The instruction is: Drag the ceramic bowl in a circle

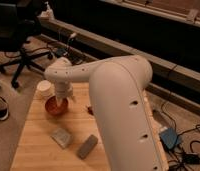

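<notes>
The ceramic bowl [56, 106], small, round and red-orange, sits on the wooden table [38, 152] at its left side. My gripper [61, 100] hangs from the white arm [113, 85] and hovers over the bowl's right rim. A white cup [44, 88] stands just behind and left of the bowl. The flat dark red object [89, 108] is mostly hidden behind the arm, right of the bowl.
A light grey block [61, 137] and a darker grey bar [87, 146] lie on the table in front of the bowl. An office chair [20, 47] stands on the floor at back left. Cables and a blue box [169, 138] lie on the floor at right.
</notes>
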Motion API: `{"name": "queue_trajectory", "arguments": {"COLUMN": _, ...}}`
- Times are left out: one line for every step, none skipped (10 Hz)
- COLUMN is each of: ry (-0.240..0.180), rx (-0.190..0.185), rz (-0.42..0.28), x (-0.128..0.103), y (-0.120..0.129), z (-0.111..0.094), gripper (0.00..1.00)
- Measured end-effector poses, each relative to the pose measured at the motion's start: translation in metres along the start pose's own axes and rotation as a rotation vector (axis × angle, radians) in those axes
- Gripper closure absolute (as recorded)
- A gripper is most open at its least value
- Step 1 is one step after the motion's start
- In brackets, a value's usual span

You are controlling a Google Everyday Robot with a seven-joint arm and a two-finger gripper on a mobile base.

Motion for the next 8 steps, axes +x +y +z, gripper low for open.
{"name": "queue_trajectory", "arguments": {"ry": 0.005, "rx": 0.020, "rz": 0.000, "x": -0.002, "y": 0.000, "z": 0.008, "gripper": 0.37}}
{"name": "queue_trajectory", "arguments": {"ry": 0.014, "rx": 0.033, "rz": 0.006, "x": -0.003, "y": 0.000, "z": 0.017, "gripper": 0.45}}
{"name": "queue_trajectory", "arguments": {"ry": 0.019, "rx": 0.037, "rz": 0.014, "x": -0.003, "y": 0.000, "z": 0.022, "gripper": 0.53}}
{"name": "queue_trajectory", "arguments": {"ry": 0.027, "rx": 0.035, "rz": 0.025, "x": -0.003, "y": -0.001, "z": 0.028, "gripper": 0.63}}
{"name": "queue_trajectory", "arguments": {"ry": 0.034, "rx": 0.029, "rz": 0.036, "x": -0.002, "y": -0.001, "z": 0.033, "gripper": 0.75}}
{"name": "queue_trajectory", "arguments": {"ry": 0.035, "rx": 0.025, "rz": 0.042, "x": -0.003, "y": -0.002, "z": 0.035, "gripper": 0.83}}
{"name": "queue_trajectory", "arguments": {"ry": 0.038, "rx": 0.023, "rz": 0.050, "x": -0.004, "y": -0.004, "z": 0.038, "gripper": 0.93}}
{"name": "queue_trajectory", "arguments": {"ry": 0.037, "rx": 0.024, "rz": 0.052, "x": -0.006, "y": -0.005, "z": 0.039, "gripper": 0.99}}
